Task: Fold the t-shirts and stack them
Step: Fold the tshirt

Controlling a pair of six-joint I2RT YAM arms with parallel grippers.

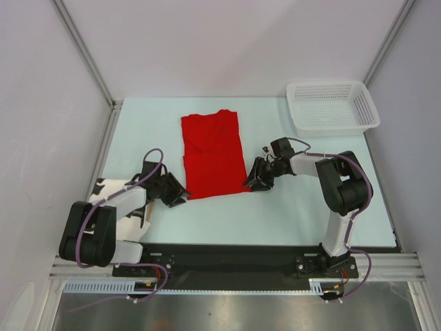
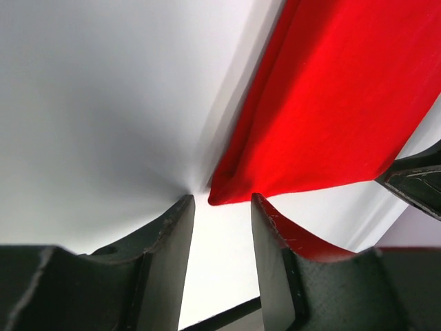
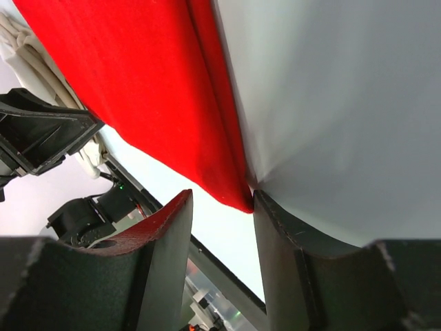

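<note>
One red t-shirt (image 1: 212, 155) lies flat on the table as a long folded rectangle, its collar end at the far side. My left gripper (image 1: 178, 197) sits low at the shirt's near left corner. In the left wrist view the jaws (image 2: 220, 200) stand open and the red corner (image 2: 224, 194) lies just beyond the fingertips, not pinched. My right gripper (image 1: 252, 181) is at the near right corner. Its jaws (image 3: 222, 196) are open too, and the tip of the red corner (image 3: 238, 196) touches the right finger (image 3: 275, 227).
A white mesh basket (image 1: 332, 105) stands at the back right of the pale table (image 1: 275, 221). Grey walls with metal posts close in the left, right and far sides. The black mounting rail (image 1: 227, 255) runs along the near edge.
</note>
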